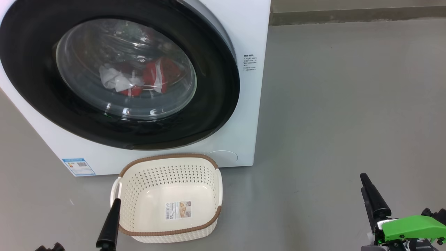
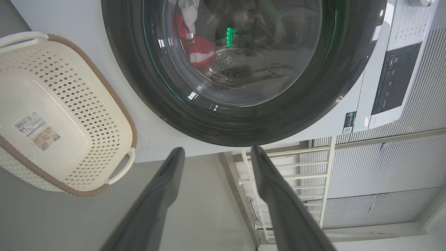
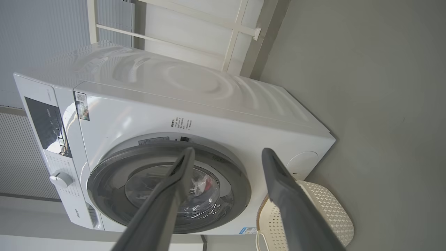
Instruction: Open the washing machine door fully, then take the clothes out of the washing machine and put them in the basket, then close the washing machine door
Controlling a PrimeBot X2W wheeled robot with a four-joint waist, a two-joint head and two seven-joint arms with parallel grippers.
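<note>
Blue label (image 1: 78, 166) with a QR code sits low on the left of the washing machine (image 1: 251, 104) front, print too tiny to read; the washing machine door (image 1: 31, 87) is ajar, with the clothes (image 1: 162, 75) showing red and white behind the glass; small print (image 1: 249, 62) right of the door, unreadable; the basket (image 1: 167, 157) is on the floor (image 1: 331, 104) just in front, barcoded paper label (image 1: 177, 210) on its bottom; left gripper (image 2: 216, 149) is low by the basket's left rim, fingers spread, holding nothing; right gripper (image 3: 228, 150) is well off right, fingers up, also spread and empty

Bare indoor laundry corner: white washing machine (image 3: 209, 115) on plain grey floor (image 1: 348, 104), ribbed wall panels (image 2: 383, 167) behind.
</note>
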